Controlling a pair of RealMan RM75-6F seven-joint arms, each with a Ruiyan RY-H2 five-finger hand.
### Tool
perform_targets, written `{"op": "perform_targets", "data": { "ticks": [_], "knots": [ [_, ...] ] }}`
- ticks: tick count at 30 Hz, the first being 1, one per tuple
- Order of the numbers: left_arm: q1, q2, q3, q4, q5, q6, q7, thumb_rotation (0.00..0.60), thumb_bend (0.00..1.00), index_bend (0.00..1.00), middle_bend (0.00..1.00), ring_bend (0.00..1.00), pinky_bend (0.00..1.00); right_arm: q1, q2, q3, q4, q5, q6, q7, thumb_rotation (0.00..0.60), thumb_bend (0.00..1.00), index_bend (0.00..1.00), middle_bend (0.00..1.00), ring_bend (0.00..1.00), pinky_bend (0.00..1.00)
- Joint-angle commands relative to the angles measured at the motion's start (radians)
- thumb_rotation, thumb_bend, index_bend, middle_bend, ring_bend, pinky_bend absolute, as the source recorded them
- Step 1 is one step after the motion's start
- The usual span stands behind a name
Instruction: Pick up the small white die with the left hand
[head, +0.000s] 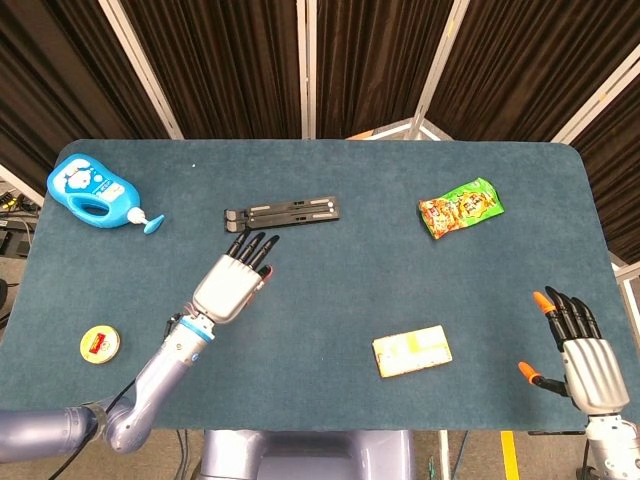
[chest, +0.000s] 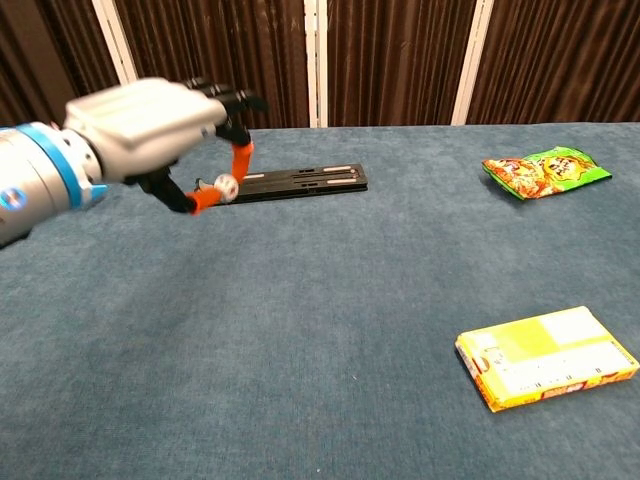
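Note:
The small white die (chest: 226, 185) hangs well above the table, pinched between the orange thumb tip and a fingertip of my left hand (chest: 160, 125). From the head view the left hand (head: 232, 283) shows from above with its back upward, and the die is hidden beneath it. My right hand (head: 583, 358) is held above the table's near right corner with its fingers spread and nothing in them; the chest view does not show it.
A black folding stand (head: 282, 214) lies just beyond the left hand. A blue bottle (head: 92, 191) sits far left, a round yellow tin (head: 100, 344) near left, a green snack bag (head: 460, 207) far right, a yellow box (head: 411, 351) near right.

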Motion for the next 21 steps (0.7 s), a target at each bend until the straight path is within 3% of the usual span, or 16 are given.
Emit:
{"op": "perform_targets", "data": {
  "ticks": [1, 7, 15, 21],
  "knots": [
    [0.023, 0.022, 0.0, -0.024, 0.022, 0.046, -0.005, 0.6, 0.46, 0.2, 0.0, 0.0, 0.0, -0.001, -0.002, -0.003, -0.001, -0.001, -0.003, -0.006, 0.6, 0.08, 0.0, 0.0, 0.0, 0.0],
    [0.072, 0.029, 0.052, -0.029, 0.07, 0.095, -0.038, 0.6, 0.46, 0.16, 0.0, 0.0, 0.0, -0.001, -0.003, -0.004, -0.003, -0.002, -0.003, -0.014, 0.6, 0.08, 0.0, 0.0, 0.0, 0.0],
    [0.22, 0.047, 0.169, 0.046, 0.206, 0.262, -0.162, 0.6, 0.45, 0.16, 0.0, 0.0, 0.0, 0.0, -0.006, -0.001, 0.002, 0.003, -0.006, -0.02, 0.6, 0.08, 0.0, 0.0, 0.0, 0.0],
    [0.342, 0.1, 0.232, 0.07, 0.272, 0.399, -0.257, 0.6, 0.36, 0.13, 0.0, 0.0, 0.0, 0.0, -0.011, 0.002, 0.007, 0.007, -0.005, -0.031, 0.6, 0.08, 0.0, 0.0, 0.0, 0.0]
  ]
}}
